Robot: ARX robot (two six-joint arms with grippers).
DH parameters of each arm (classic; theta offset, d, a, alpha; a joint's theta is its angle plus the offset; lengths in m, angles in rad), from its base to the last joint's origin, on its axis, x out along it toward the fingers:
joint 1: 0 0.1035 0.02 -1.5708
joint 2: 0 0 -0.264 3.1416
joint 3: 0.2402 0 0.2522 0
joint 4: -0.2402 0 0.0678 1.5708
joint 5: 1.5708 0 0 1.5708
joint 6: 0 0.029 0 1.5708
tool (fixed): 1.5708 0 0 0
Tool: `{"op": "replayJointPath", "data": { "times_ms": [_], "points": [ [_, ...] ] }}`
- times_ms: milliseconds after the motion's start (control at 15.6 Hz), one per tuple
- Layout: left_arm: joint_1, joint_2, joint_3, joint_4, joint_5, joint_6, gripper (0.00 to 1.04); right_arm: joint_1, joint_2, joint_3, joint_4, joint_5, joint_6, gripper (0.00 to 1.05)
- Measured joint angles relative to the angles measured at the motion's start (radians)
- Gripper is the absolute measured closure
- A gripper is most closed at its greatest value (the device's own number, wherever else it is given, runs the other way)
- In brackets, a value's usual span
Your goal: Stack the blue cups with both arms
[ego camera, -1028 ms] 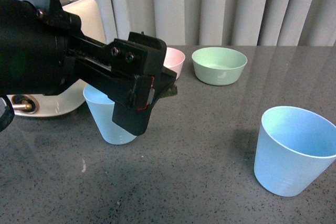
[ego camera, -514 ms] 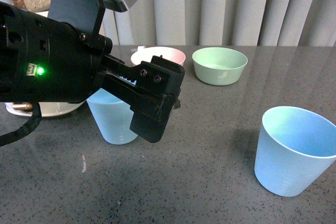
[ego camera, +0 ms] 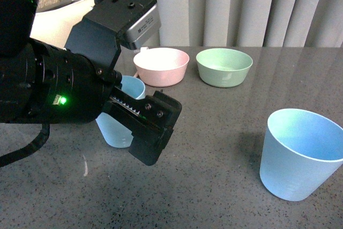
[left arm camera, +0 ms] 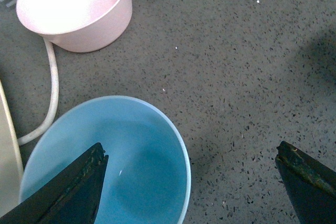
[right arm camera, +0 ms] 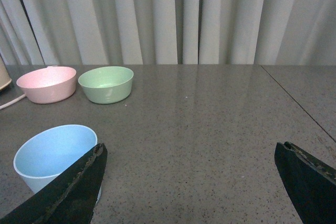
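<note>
Two light blue cups stand upright on the grey table. The left blue cup (ego camera: 114, 128) is partly hidden behind my left gripper (ego camera: 153, 135). In the left wrist view this cup (left arm camera: 126, 150) lies below my open left gripper (left arm camera: 191, 182). One finger (left arm camera: 68, 192) is over its inside and the other (left arm camera: 310, 182) is over bare table. The right blue cup (ego camera: 300, 154) stands alone at the front right. In the right wrist view it (right arm camera: 52, 153) sits beside one finger of my open, empty right gripper (right arm camera: 189, 187). The right gripper does not show in the front view.
A pink bowl (ego camera: 161, 65) and a green bowl (ego camera: 224, 66) stand at the back, in front of a grey curtain. A cream appliance (ego camera: 59, 17) is at the back left, and its white cable (left arm camera: 50, 98) runs past the left cup.
My left arm has swung and tilted down, bringing its gripper lower at the left cup. The pink bowl now shows in full. Neither cup has moved.
</note>
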Motion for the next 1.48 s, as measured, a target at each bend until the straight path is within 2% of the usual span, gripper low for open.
{"op": "replayJointPath", "data": {
  "times_ms": [64, 578, 643, 835, 1221, 1478],
  "points": [
    [0.000, 0.006, 0.000, -0.002, 0.000, 0.001, 0.13, 0.000, 0.000, 0.000, 0.000, 0.000, 0.000, 0.07],
    [0.000, 0.002, 0.004, -0.015, 0.006, 0.002, 0.96, 0.000, 0.000, 0.000, 0.000, 0.000, 0.000, 0.07],
    [-0.002, -0.006, 0.006, -0.020, 0.010, 0.001, 1.02, 0.000, 0.000, 0.000, 0.000, 0.000, 0.000, 0.07],
    [-0.030, -0.048, 0.007, -0.065, 0.047, 0.000, 1.03, 0.000, 0.000, 0.000, 0.000, 0.000, 0.000, 0.07],
    [-0.200, -0.100, 0.023, -0.159, 0.102, 0.051, 1.03, 0.000, 0.000, 0.000, 0.000, 0.000, 0.000, 0.07],
    [-0.222, -0.092, 0.024, -0.172, 0.106, 0.075, 1.03, 0.000, 0.000, 0.000, 0.000, 0.000, 0.000, 0.07]
  ]
}}
